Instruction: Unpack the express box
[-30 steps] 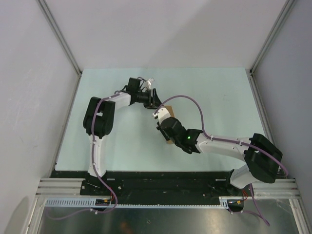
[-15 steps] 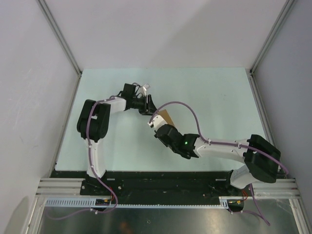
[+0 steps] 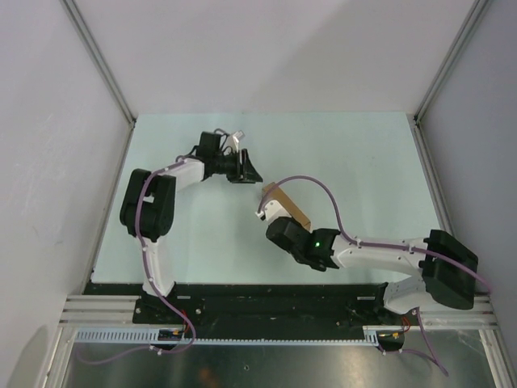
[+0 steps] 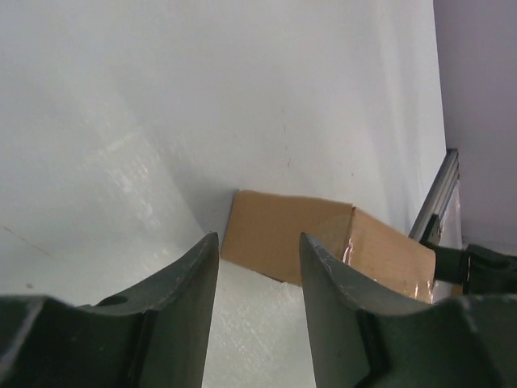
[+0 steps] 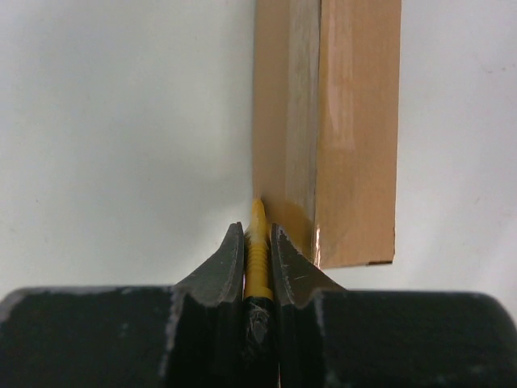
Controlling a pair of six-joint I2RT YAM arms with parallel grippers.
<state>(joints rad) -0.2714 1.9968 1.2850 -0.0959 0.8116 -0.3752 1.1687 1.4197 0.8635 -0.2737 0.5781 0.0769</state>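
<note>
At the table's left-centre: left gripper [image 3: 244,170] jaws spread wide, holding nothing, facing the express box [image 3: 287,207] but apart from it | centre: express box lies flat and slanted on the table [image 3: 363,162], between both grippers | right: right gripper [image 5: 258,249] pinched narrow on a yellow utility knife [image 5: 258,217], tip touching the box's near end

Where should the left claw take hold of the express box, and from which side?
Probably across the two long sides, coming down over the end nearest the left claw, which is open and empty. The express box lies flat and oblong, so its narrow width suits the grip. The right claw holds a yellow utility knife against the other end.
</note>
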